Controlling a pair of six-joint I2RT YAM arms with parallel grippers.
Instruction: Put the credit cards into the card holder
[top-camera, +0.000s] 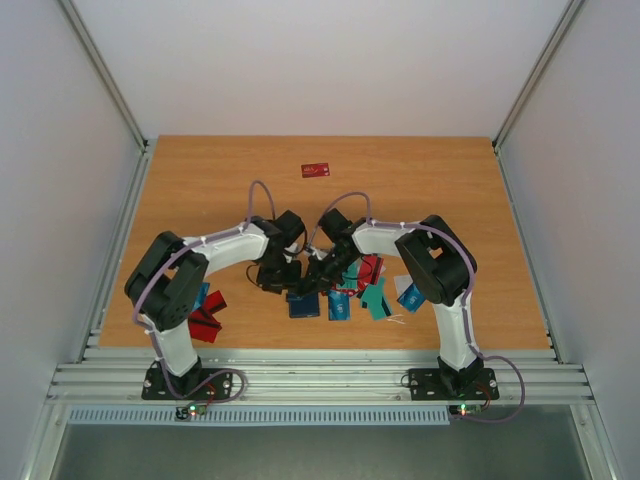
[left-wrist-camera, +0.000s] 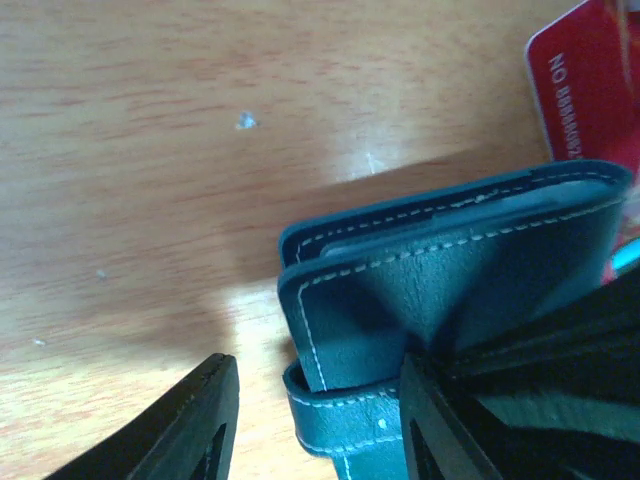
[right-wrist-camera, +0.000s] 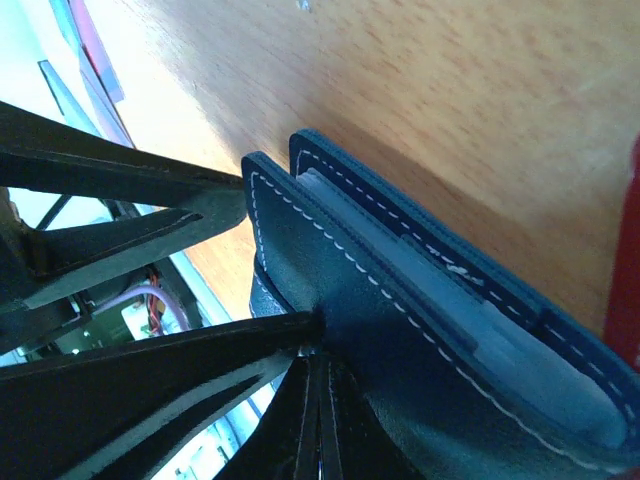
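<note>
Overhead, the dark navy stitched leather card holder (top-camera: 303, 305) shows only in part, its far end buried under the left arm (top-camera: 225, 250) and the right arm (top-camera: 385, 240) where they meet; the thin plastic credit cards in teal, blue and red (top-camera: 345, 305) beside it overlap in a heap I cannot count, some tucked beneath the right arm; print on the lone red card (top-camera: 316, 170) is too small to read; my left wrist view cuts another red card (left-wrist-camera: 590, 80) at the frame's top right, its white number running off the edge; whether the closed right gripper (right-wrist-camera: 318, 345) pinches the holder's flap or merely presses it, I cannot tell.
</note>
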